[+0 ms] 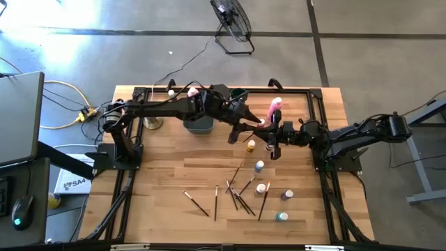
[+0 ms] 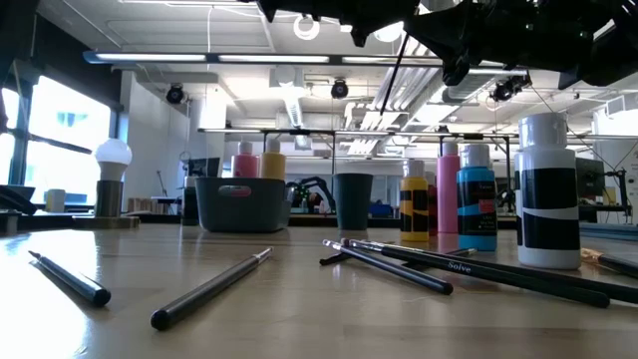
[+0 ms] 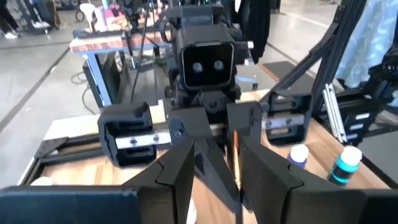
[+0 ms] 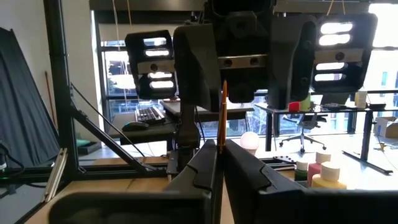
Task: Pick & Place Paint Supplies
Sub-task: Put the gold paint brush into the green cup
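Note:
My right gripper point(image 1: 269, 134) is shut on a thin paintbrush point(image 4: 221, 112), high above the table's middle. My left gripper point(image 1: 249, 127) faces it, open, with one finger on each side of the brush point(image 3: 235, 155) and apart from it. In the low view the brush point(image 2: 393, 72) hangs aslant well above the table. Several more brushes point(image 1: 237, 192) lie flat on the wood near the front. Small white-capped bottles point(image 1: 260, 166) stand upright around them. A tall pink bottle point(image 1: 275, 108) stands just behind the grippers. My right gripper pinches the brush's handle point(image 4: 219, 142) between its two fingers. The fingers come level from the table's right and lie across the brush. The brush is lifted clear and stands roughly upright, reaching up past the fingers into the gap between my left gripper's open fingers.
A grey bin point(image 1: 198, 124) stands left of the grippers at the back, with a pink and a yellow bottle point(image 2: 257, 160) in it. A dark cup point(image 1: 237, 94) is behind. A white knob on a tan base point(image 2: 112, 179) stands at the far left. A black frame point(image 1: 317, 111) edges the table.

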Controlling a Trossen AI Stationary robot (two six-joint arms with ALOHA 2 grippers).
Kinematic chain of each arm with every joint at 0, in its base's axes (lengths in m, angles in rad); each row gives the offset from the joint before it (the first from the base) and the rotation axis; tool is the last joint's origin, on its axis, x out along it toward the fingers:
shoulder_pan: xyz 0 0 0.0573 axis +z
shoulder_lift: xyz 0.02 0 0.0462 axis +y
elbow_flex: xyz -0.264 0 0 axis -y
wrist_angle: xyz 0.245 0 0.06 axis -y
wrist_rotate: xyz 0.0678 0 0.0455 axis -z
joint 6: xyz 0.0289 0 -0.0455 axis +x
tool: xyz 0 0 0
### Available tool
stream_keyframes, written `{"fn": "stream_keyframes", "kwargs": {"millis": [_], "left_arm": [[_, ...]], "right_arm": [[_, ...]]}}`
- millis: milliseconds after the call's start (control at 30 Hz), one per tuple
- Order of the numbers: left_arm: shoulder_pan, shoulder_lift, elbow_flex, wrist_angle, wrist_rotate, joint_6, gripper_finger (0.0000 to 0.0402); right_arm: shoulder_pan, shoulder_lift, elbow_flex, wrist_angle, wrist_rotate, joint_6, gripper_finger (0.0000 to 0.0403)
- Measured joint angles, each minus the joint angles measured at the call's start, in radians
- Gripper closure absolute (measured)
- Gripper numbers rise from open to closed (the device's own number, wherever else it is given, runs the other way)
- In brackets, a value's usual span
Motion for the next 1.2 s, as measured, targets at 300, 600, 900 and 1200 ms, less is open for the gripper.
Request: {"fn": "stream_keyframes", "kwargs": {"millis": [300, 600, 900, 1200], "left_arm": [[0.019, -0.176, -0.151, -0.043, -0.1, 0.067, 0.0277], [0.018, -0.527, -0.591, 0.247, -0.26, 0.078, 0.0277], [0.018, -0.813, -0.861, 0.273, -0.383, 0.059, 0.0277], [0.018, -1.148, -1.053, 0.194, -0.452, 0.028, 0.0277]], "right_arm": [[-0.005, 0.0, 0.0, 0.0, 0.006, 0.003, 0.0388], [-0.005, 0.014, 0.12, -0.144, 0.141, -0.054, 0.0388], [-0.103, 0.18, 0.311, -0.234, 0.196, -0.059, 0.0388], [-0.22, 0.392, 0.429, -0.14, 0.201, 0.026, 0.0392]]}}
